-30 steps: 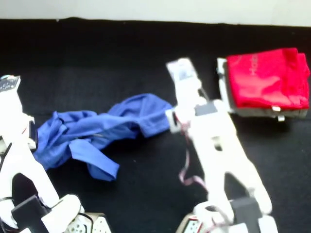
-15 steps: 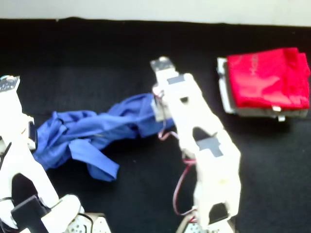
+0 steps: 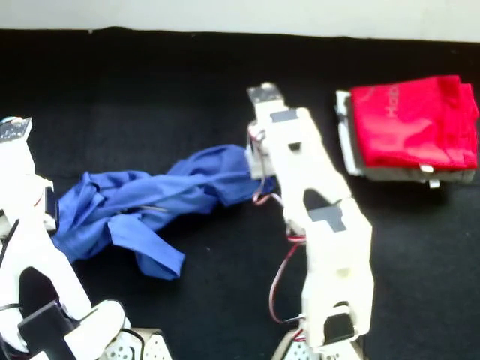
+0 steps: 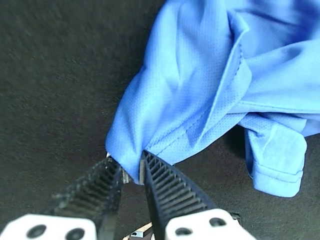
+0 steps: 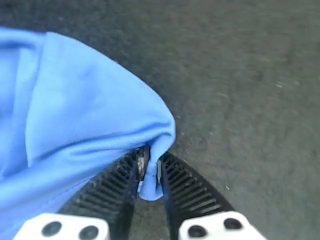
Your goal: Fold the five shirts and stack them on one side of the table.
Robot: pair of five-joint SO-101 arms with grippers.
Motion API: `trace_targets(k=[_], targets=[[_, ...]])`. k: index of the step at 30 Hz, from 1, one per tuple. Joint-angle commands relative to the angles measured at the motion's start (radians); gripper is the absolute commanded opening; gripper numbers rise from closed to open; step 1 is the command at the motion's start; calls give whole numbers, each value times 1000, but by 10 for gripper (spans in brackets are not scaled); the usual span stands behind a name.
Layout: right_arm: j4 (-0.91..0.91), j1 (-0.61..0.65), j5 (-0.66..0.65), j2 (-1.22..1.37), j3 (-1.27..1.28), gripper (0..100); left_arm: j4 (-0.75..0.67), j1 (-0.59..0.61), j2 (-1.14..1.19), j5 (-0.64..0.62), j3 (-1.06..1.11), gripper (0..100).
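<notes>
Two pinches carry this step, and both look thin. At the near left, the left gripper (image 4: pixel 131 172) has its jaws pressed together on a hem corner of the blue shirt (image 3: pixel 142 199), with only a narrow bite of cloth between the ribbed pads. Closer to the middle of the black table (image 3: pixel 150 82), the right gripper (image 5: pixel 149 172) has its jaws nipped on a small fold at the shirt's right end. Between them the shirt lies as a twisted, rumpled rope on the left half of the table, with one loose flap trailing toward the near edge, so I judge the job in hand to be spreading it flat before any fold. To do that well, the arms should draw apart slowly and evenly, lifting just enough for the twist to fall out, and stop as soon as the cloth goes taut, since a hard tug would likely pull either thin bite free. The trailing flap probably needs shaking clear so that it does not end up trapped underneath. The spread should also stay on the left, well apart from the folded red shirt (image 3: pixel 412 120) at the far right, which sits on a paler layer (image 3: pixel 390 174) I cannot identify, so the stack is not dragged askew
</notes>
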State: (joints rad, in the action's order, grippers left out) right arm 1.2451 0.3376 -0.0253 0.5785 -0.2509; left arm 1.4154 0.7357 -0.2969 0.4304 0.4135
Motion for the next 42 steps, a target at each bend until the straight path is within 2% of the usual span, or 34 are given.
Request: trace_targets(k=[1,4,8,16,19,27,32,34,38,42], targets=[[58,-70,3,-165,-85,5,15,-50,-30,2,-110,10],[94,-119,-54,-271,-156,5,94,-110,-30,-9,-265,12],[143,-157,-109,-374,-260,5,178,-196,-21,-106,-504,14],[248,-228,-163,-478,-596,5,199,-318,-21,-141,-822,14],[305,-243,-166,-483,-682,5,230,-357,-19,-141,-797,14],[406,-243,-166,-487,-700,5,239,-371,1,-141,-463,15],[496,-243,-167,-492,-704,5,236,-265,114,-133,-277,156],[519,-245,-167,-495,-704,5,236,-206,180,-133,-268,203],[518,-269,-167,-576,-694,5,245,-104,271,-133,-380,206],[518,-271,-167,-673,-653,5,270,-116,308,-133,-501,206]])
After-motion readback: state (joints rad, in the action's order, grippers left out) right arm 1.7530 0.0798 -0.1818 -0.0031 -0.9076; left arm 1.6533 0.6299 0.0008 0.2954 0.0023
